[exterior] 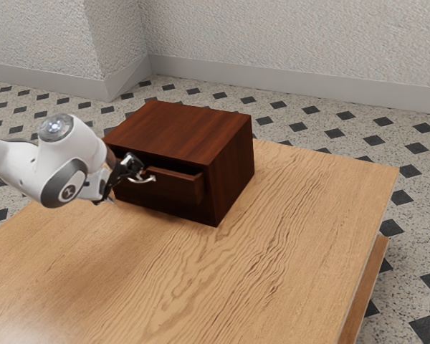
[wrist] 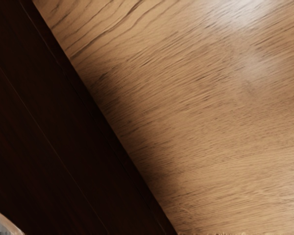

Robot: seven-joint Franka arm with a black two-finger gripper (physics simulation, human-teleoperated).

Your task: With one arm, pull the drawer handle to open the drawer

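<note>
1. My hand [exterior: 132, 170] was at the handle [exterior: 142, 178] of the drawer [exterior: 173, 188]. The metal bar showed right at its tip. I could not tell whether the hand was clamped on the bar or only set against it.
2. The drawer sat in the front of the cabinet [exterior: 193, 129], straight ahead of the hand. Its front appeared to stand a little proud of the cabinet, with a dark gap above it, so I judged the pull begun but far from finished.
3. The next move, as I judged it, called for a straight draw back toward my arm, level with the desk [exterior: 272, 244] and in line with the drawer's travel. A slanted pull could have jammed the drawer or slid the hand off the handle.
4. In the wrist view, dark wood lay close under the hand with bare desk beside it. A pale blur at the edge may have been the handle.
5. Behind the hand, along the pull path, I saw nothing on the desk to block it. The cabinet might have slid with the pull.
</note>
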